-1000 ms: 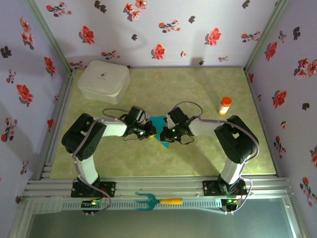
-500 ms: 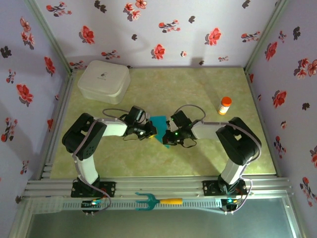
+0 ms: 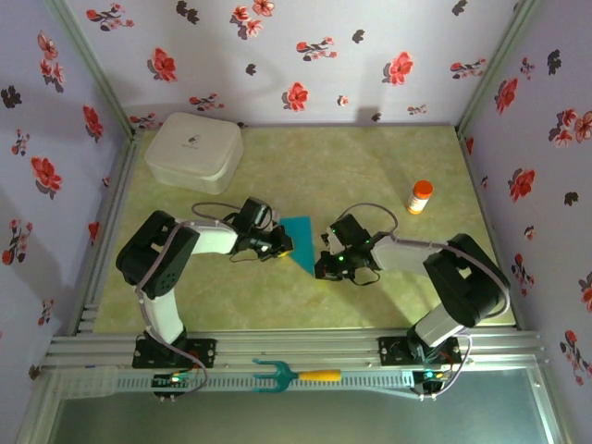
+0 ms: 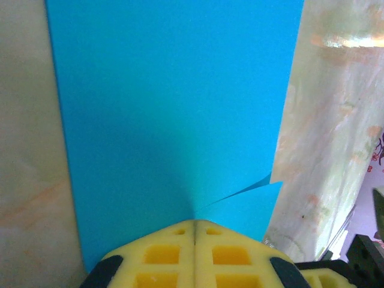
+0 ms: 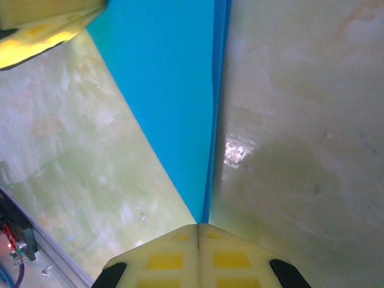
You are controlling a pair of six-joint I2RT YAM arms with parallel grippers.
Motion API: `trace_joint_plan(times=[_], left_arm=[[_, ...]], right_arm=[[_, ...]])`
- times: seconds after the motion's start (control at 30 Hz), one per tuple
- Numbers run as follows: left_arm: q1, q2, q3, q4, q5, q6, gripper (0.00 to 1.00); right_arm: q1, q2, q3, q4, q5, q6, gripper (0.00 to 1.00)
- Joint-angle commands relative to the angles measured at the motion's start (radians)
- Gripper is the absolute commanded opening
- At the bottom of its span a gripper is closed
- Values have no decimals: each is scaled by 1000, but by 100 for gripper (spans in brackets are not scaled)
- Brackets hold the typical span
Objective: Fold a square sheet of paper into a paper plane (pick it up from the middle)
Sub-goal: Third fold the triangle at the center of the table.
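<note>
The teal-blue sheet of paper (image 3: 301, 242) lies flat on the table between the arms, folded into a wedge that narrows to a point toward the near side. In the left wrist view the paper (image 4: 174, 108) shows a loose flap edge at the right. My left gripper (image 3: 285, 245) (image 4: 194, 222) is shut, its yellow tip resting on the paper's left side. My right gripper (image 3: 322, 268) (image 5: 198, 225) is shut too, its tip at the pointed end of the paper (image 5: 171, 90), beside the folded long edge. I cannot tell whether either pinches the paper.
A white lidded container (image 3: 193, 148) stands at the back left. A white bottle with an orange cap (image 3: 420, 196) stands at the right. A teal fork-shaped tool with a yellow handle (image 3: 294, 375) lies on the front rail. Flowered walls close three sides.
The right gripper has slid from the paper's middle toward the near right, down to its pointed end. The left gripper and the paper have stayed put.
</note>
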Motion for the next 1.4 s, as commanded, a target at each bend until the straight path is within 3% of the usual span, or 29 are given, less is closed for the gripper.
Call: trace_joint_plan(times=[0.0, 0.23, 0.43, 0.87, 1.13, 1.37], left_arm=[[12, 43, -1, -68, -57, 11, 0], [10, 37, -3, -64, -55, 9, 0], [8, 24, 5, -35, -31, -1, 0], [-24, -74, 65, -23, -10, -26, 8], [-70, 0, 52, -2, 32, -53, 2], [-84, -36, 10, 15, 37, -42, 1]], right_arm=[[-3, -43, 55, -102, 30, -19, 5], [0, 84, 183, -57, 9, -6, 5], [-3, 182, 180, -47, 36, 10, 2], [-4, 181, 111, -43, 93, 25, 0], [-4, 176, 107, -41, 104, 30, 0], [-4, 173, 103, -42, 108, 29, 0]])
